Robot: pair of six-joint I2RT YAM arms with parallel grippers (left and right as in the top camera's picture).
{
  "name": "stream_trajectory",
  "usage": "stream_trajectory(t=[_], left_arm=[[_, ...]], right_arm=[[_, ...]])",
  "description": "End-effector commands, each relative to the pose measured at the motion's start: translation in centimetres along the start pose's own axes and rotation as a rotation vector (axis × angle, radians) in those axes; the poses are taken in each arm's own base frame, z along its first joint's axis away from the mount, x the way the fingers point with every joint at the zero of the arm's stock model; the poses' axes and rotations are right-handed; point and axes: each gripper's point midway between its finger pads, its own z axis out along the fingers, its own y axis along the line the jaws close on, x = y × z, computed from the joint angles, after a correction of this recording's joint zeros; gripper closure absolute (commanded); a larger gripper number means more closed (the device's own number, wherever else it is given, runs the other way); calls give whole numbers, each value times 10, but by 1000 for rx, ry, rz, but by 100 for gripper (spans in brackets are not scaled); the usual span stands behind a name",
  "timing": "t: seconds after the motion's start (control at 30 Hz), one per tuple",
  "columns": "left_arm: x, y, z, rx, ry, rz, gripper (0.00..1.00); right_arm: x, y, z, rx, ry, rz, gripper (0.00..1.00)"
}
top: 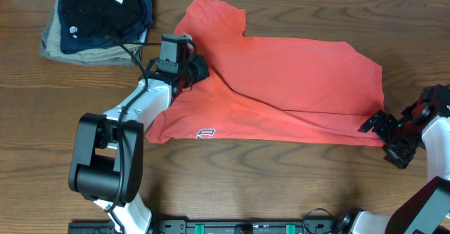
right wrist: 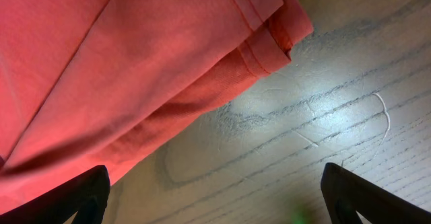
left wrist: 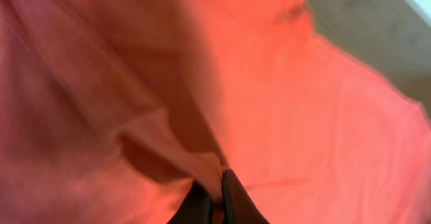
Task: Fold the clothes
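L tool [top: 197, 70] pinches tee [top: 295, 79], R tool [top: 382, 137] wide

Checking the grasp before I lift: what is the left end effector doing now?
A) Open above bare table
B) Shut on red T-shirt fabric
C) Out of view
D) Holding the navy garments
B: the left end effector is closed on a fold of the T-shirt, as its wrist view shows.

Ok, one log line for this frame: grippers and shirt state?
left gripper: shut on T-shirt fold | right gripper: open, at hem corner | shirt: partly folded, one sleeve spread
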Motion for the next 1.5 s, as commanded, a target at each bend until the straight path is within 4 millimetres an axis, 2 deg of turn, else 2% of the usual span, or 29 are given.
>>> stream_trajectory(t=[0.0,0.1,0.13,0.17,0.2,0.33,0.37,0.4,0.43,0.47,0.57,0.63,0.73,0.83,1.0,1.27,1.47], left_arm=[[-15,-3,2,9,-57,-6,93],[-26,-5,1,10,-107,4,94],[-29,-4,0,3,-124,6,88],[-32,-3,0,-5,-138,7,69],[-34,-3,0,-8,-148,8,63],[-46,1,-4,-9,-182,1,70],[-49,2,-7,3,-182,-4,61],[-51,1,-11,24,-175,-10,33],[-52,1,-13,38,-168,-13,14],[-52,-1,-17,61,-153,-19,2],[-44,1,-27,93,-85,-48,2],[-32,10,-31,70,-21,-82,2],[-6,28,-33,-4,81,-135,2],[22,43,-37,-74,187,-173,2],[53,58,-45,-146,303,-178,2],[72,97,-57,-353,329,-183,2],[74,107,-62,-410,334,-172,2]], right_arm=[[4,4,2,-2,9,-30,2],[6,9,3,-2,12,-53,2],[7,11,3,-3,11,-60,1],[7,13,4,-3,10,-70,1],[8,15,4,-3,11,-79,1],[10,20,5,-3,11,-98,1],[9,20,5,-4,9,-99,1],[8,20,5,-7,3,-100,1],[7,21,5,-8,-2,-100,1],[4,22,5,-13,-12,-102,1],[-5,26,4,-28,-51,-93,1],[-14,30,4,-43,-87,-93,1],[-30,32,2,-40,-156,-80,1],[-41,23,0,15,-209,-19,1],[-42,18,11,44,-185,-9,3],[-48,7,46,111,-122,5,4],[-58,5,50,104,-143,-9,8]])
